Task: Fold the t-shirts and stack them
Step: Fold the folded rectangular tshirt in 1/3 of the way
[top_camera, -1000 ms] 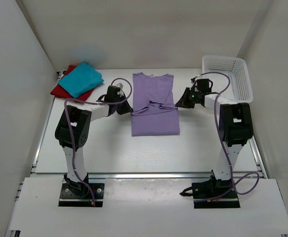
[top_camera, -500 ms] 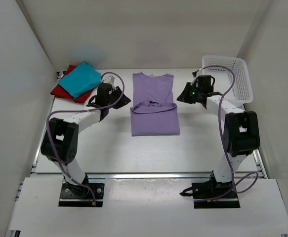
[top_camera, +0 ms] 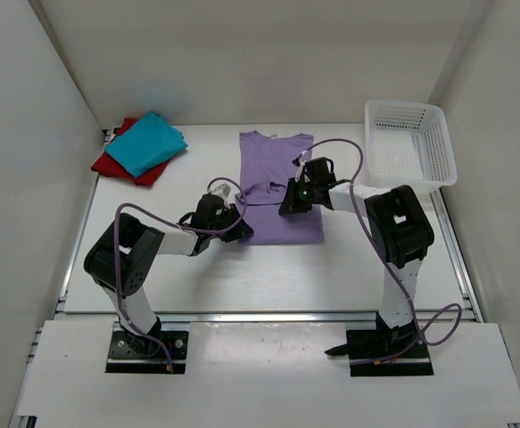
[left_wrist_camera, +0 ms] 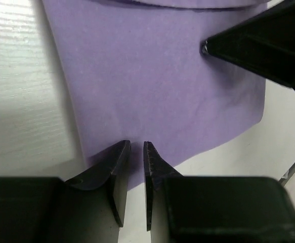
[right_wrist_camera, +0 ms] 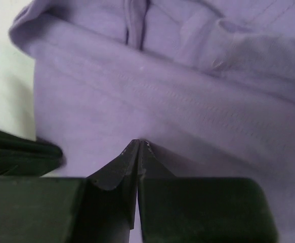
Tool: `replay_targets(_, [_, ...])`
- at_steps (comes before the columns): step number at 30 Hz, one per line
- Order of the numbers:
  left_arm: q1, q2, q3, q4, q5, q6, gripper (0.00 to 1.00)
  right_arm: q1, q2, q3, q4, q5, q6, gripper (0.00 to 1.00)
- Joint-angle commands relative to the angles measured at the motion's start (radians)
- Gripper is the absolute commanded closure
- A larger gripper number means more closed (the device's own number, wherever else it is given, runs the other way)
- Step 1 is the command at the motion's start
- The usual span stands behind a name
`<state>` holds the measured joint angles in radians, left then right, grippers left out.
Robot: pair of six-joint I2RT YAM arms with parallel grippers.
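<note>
Left fingers [left_wrist_camera: 124, 154], slightly parted, sit at the near-left corner of the folded lilac shirt [top_camera: 277, 159] on the tabletop [top_camera: 286, 267]. Right fingers [right_wrist_camera: 132, 152], pressed closed, are over its fold.

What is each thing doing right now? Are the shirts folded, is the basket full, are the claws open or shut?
Purple shirt: lying flat, partly folded.
Red shirt: folded, bottom of the pile.
Teal shirt: folded, on top of the red shirt.
Basket: upright, empty.
Left gripper: open a crack, at the purple shirt's edge.
Right gripper: shut, tips on the purple shirt.
</note>
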<state>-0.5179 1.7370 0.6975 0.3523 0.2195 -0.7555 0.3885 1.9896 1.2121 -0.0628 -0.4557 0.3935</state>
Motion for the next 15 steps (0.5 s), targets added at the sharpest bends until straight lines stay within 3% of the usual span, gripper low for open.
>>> replay_targets(1, [0.007, -0.028, -0.036, 0.03, -0.009, 0.022, 0.72, 0.006, 0.027, 0.079, 0.044, 0.026, -0.007, 1.0])
replay_targets(8, [0.039, -0.002, -0.105, 0.073, 0.058, 0.008, 0.72, -0.016, 0.142, 0.234, 0.058, 0.11, 0.028, 1.0])
replay_targets(12, [0.021, -0.03, -0.112, 0.079, 0.077, 0.031, 0.72, -0.048, 0.267, 0.537, -0.018, 0.135, 0.048, 1.0])
replay_targets(15, [0.01, -0.059, -0.09, 0.039, 0.086, 0.038, 0.72, -0.056, 0.343, 0.784, -0.174, 0.138, 0.013, 1.0])
